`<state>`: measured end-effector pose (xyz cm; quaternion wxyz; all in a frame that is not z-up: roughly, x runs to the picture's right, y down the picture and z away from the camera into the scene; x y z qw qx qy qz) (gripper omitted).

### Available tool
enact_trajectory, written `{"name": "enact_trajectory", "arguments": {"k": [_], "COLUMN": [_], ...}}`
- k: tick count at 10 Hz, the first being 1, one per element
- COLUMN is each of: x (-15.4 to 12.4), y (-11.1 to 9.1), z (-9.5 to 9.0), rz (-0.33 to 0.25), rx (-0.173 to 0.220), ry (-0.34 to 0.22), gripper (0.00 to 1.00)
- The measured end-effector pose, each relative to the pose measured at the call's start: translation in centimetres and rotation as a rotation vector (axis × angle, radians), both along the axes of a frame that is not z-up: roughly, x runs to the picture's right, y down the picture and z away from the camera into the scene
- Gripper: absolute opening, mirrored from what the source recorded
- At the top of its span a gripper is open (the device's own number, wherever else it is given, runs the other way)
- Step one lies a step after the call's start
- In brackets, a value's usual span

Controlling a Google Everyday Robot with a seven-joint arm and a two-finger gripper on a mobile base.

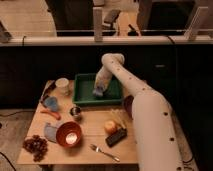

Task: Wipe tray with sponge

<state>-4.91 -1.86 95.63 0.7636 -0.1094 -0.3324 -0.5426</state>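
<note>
Gripper (100,87) is down inside the green tray (80,99), at the end of the white arm (145,115) reaching in from the right. Can't tell from this camera view whether it is clamped on anything or apart. Light blue sponge (97,93) sits right at its tip, on or just above the tray floor, near the middle. Contact with the floor is not readable.

Tray is at the back of the wooden table (95,140). White cup (62,85) is just beside its left wall, small can (75,112) near its front left corner, purple bowl (127,106) to its right, half hidden by the arm.

Judgement: step in hand is the wipe itself. To do it well:
- press light and even, sponge flat on the floor
- long strokes along the tray, overlapping
- stop short of the raised walls so the tray doesn't get shoved into the cup
- don't let the arm sweep the bowl
</note>
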Motion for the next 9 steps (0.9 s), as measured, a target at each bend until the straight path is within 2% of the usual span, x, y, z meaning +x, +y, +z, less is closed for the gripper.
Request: {"name": "enact_trajectory", "arguments": {"k": [1,3,7,9], "x": [0.0,0.9,5.5,5.6], "y": [0.8,1.7,2.2,2.2], "z": [-1.0,-1.9,-2.2,-2.2], "rz": [-0.01,-0.011,0.011,0.016], "rx": [-0.01,-0.024,-0.04,-0.043], "ry": [-0.026,-0.037,0.012,0.028], "gripper": [0.0,0.0,0.0,0.0]}}
